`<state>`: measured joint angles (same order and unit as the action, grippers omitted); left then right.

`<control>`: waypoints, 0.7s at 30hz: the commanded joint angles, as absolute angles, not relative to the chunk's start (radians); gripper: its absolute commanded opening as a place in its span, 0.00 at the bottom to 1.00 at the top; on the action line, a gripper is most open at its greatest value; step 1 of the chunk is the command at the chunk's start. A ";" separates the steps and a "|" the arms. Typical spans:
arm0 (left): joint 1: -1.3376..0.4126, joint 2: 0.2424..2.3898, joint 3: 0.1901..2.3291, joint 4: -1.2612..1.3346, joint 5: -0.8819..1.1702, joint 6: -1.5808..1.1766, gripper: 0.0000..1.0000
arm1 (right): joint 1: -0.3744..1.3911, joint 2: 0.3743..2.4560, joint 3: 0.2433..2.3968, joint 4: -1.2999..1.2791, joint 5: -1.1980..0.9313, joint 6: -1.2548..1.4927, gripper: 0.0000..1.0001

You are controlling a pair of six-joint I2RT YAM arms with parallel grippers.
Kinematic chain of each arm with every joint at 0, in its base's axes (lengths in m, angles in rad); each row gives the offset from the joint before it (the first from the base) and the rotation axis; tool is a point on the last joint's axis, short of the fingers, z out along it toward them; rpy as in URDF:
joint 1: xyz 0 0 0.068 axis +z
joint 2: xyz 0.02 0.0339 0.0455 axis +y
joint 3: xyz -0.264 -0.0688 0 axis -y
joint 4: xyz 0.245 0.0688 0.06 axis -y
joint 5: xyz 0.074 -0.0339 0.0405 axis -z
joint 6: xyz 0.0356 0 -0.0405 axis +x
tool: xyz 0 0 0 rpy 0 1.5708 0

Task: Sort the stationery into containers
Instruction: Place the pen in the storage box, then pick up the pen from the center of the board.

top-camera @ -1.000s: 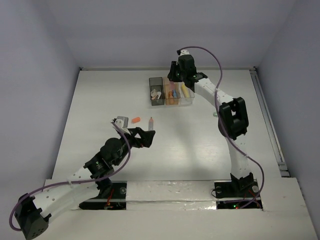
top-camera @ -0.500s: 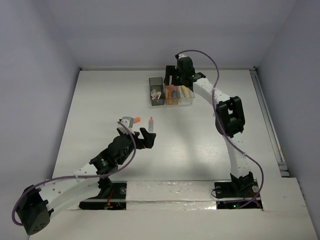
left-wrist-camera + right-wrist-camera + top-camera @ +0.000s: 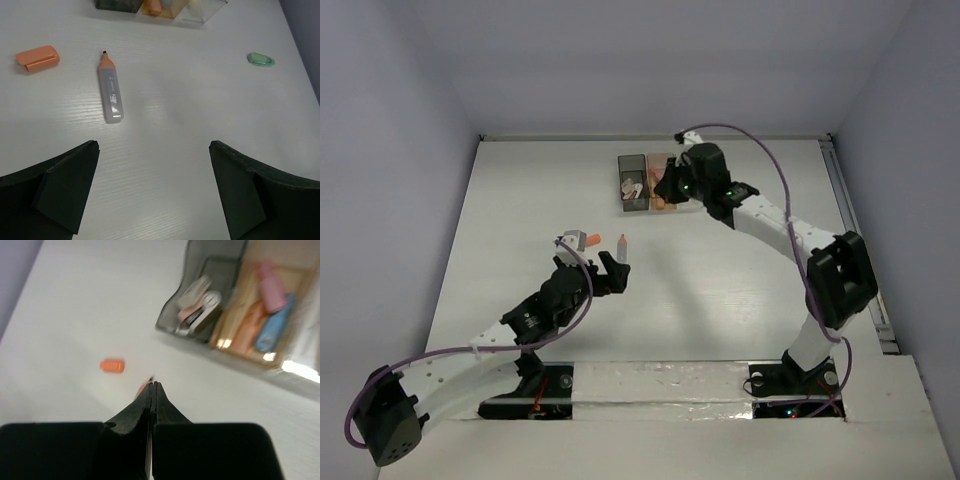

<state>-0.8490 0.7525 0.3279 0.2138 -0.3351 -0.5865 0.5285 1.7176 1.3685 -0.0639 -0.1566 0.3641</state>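
Left pincer: the left pincer (image 3: 155, 190) stands spread wide and empty, well above the tabletop (image 3: 200, 100), with the marker (image 3: 110, 91) just ahead of its left finger (image 3: 60, 185).
Step in hand: picking up that marker, I judge.
Doing it well: shift left so the barrel sits between the fingers, cross it at mid-length, then descend and clamp.
Nearby pieces: the orange cap (image 3: 37, 57) lies left of the marker, apart from it; a mint-green piece (image 3: 260, 59) sits well to the right.
Right pincer: the right pincer (image 3: 152, 395) is clenched on nothing, near the bins.
Grey bin: the grey bin (image 3: 172, 320) holds pale and pinkish small items.
Orange bin: the orange bin (image 3: 227, 342) holds pink, orange and blue markers.
Clear bin: the clear bin (image 3: 202, 11) is only partly seen; contents unclear.
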 commanded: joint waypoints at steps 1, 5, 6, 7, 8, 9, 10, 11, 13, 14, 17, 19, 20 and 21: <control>-0.844 0.692 0.356 0.187 -0.359 -0.611 0.91 | 0.664 1.759 1.335 -0.109 -0.111 0.325 0.00; -0.844 0.615 0.341 0.144 -0.357 -0.638 0.99 | 0.742 1.793 1.358 -0.202 -0.031 0.314 0.48; -0.844 0.573 0.330 0.137 -0.359 -0.650 0.99 | 0.755 1.810 1.367 -0.224 -0.020 0.318 0.54; -0.844 0.549 0.322 0.132 -0.362 -0.655 0.99 | 0.764 1.821 1.370 -0.232 -0.012 0.319 0.60; -0.844 0.525 0.318 0.129 -0.368 -0.660 0.99 | 0.778 1.831 1.376 -0.236 -0.009 0.322 0.64; -0.844 0.485 0.310 0.120 -0.371 -0.663 0.99 | 0.778 1.859 1.390 -0.250 -0.011 0.330 0.65; -0.844 0.468 0.308 0.117 -0.373 -0.664 0.99 | 0.790 1.874 1.399 -0.253 -0.009 0.333 0.65; -0.844 0.454 0.307 0.112 -0.373 -0.663 0.99 | 0.799 1.891 1.413 -0.261 -0.011 0.333 0.66; -0.844 0.439 0.310 0.092 -0.373 -0.661 0.99 | 0.813 1.953 1.462 -0.293 -0.006 0.334 0.69; -0.844 0.437 0.311 0.084 -0.371 -0.663 0.99 | 0.824 1.971 1.477 -0.298 -0.006 0.337 0.69; -0.844 0.433 0.311 0.066 -0.368 -0.669 0.99 | 0.833 2.028 1.519 -0.311 -0.006 0.345 0.69; -0.844 0.413 0.301 0.061 -0.365 -0.670 0.99 | 0.844 2.051 1.537 -0.318 0.000 0.350 0.69; -0.844 0.404 0.296 0.061 -0.364 -0.672 0.99 | 0.844 2.071 1.551 -0.319 0.026 0.351 0.69; -0.844 0.394 0.292 0.060 -0.362 -0.675 0.99 | 0.844 2.078 1.558 -0.325 0.037 0.353 0.69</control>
